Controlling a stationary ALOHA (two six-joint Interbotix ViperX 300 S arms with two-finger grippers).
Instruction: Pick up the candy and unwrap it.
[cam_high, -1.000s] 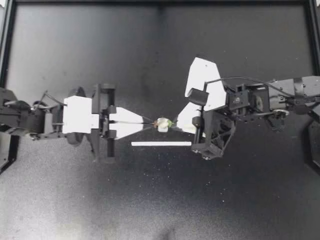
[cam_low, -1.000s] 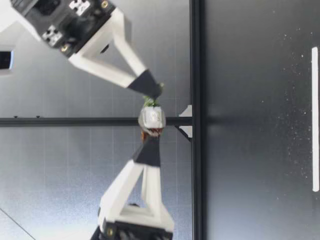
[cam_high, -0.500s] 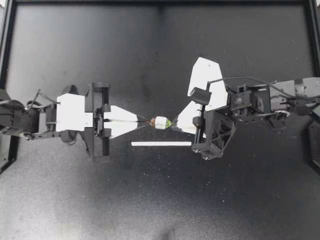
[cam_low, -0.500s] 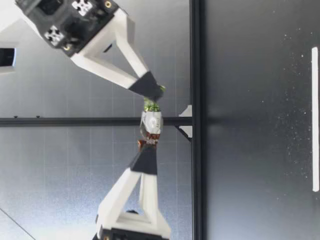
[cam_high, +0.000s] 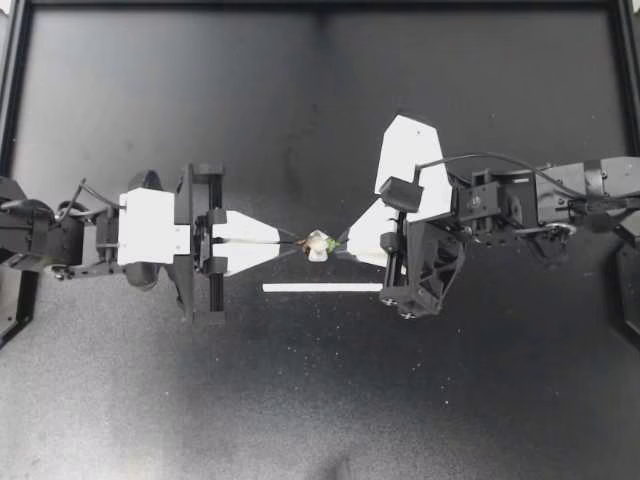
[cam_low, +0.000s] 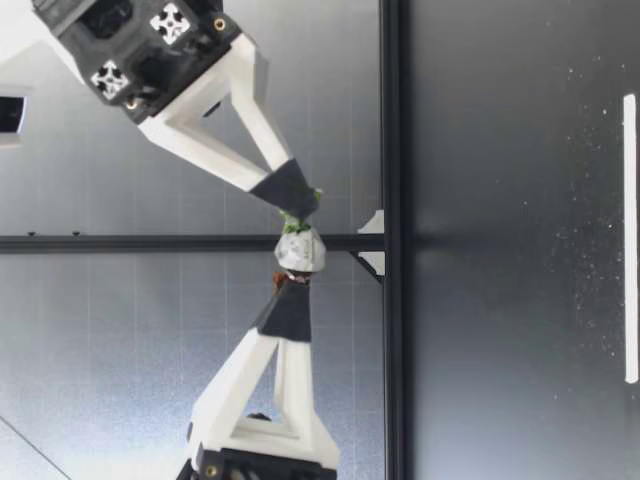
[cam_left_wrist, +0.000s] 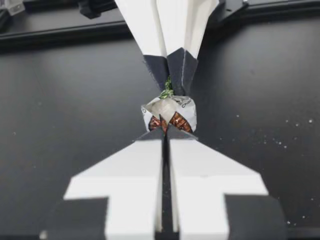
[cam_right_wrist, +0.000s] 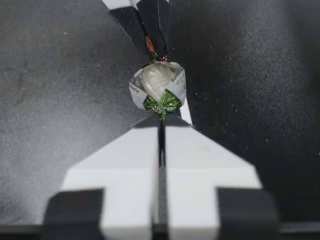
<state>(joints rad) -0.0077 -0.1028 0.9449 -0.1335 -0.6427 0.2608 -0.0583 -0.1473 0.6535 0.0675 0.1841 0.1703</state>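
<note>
My left claw (cam_high: 296, 243) at 9 o'clock is clamping tight and right claw (cam_high: 343, 240) at 3 is starting to open on the twisted ends of the candy (cam_high: 318, 244), which is hanging above the counter (cam_high: 320, 400) — pulling straight apart, evenly, probably works best.

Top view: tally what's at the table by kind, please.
candy: 1
grippers: 2, the left gripper and the right gripper, the left shut on one end of the candy, the right starting to open on the other
white strip: 1
Total: 4
</note>
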